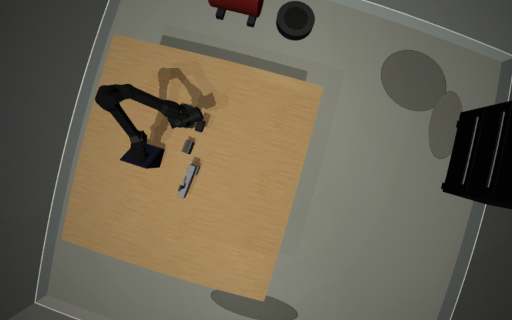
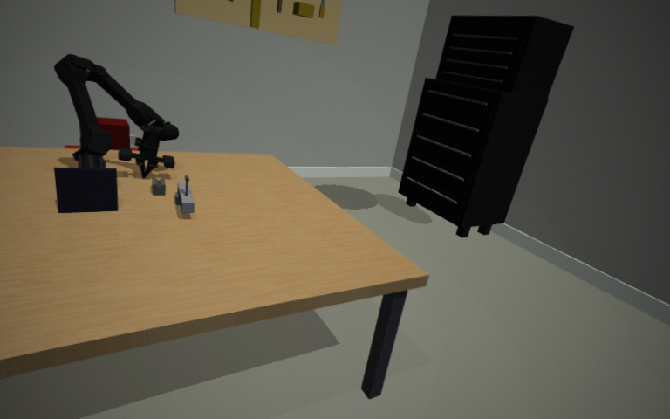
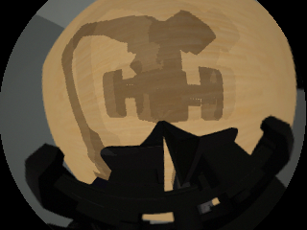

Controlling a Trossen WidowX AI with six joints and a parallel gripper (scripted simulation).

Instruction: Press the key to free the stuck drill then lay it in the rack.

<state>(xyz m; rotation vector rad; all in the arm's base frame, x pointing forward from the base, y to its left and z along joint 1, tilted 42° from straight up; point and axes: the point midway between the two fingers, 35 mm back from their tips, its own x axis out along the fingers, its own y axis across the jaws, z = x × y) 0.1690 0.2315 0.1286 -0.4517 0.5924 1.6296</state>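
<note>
A long light-grey fixture (image 1: 187, 181) (image 2: 187, 201) lies on the wooden table (image 1: 234, 169) (image 2: 197, 257). A thin dark drill (image 2: 187, 183) stands upright in its far end. I cannot make out the key on it. A small dark-grey notched block, the rack (image 1: 187, 146) (image 2: 158, 186), sits just behind the fixture. My gripper (image 1: 200, 126) (image 2: 144, 174) (image 3: 161, 125) is shut and empty. It points down close above bare table, just behind the rack and apart from it. The wrist view shows mostly wood and the gripper's own shadow.
The arm's dark base box (image 1: 145, 156) (image 2: 86, 188) stands to the left of the rack. A red object (image 1: 235, 5) (image 2: 112, 132) and a black round object (image 1: 295, 19) stand on the floor behind the table. A black drawer cabinet (image 1: 479, 151) (image 2: 479, 123) stands far to the right.
</note>
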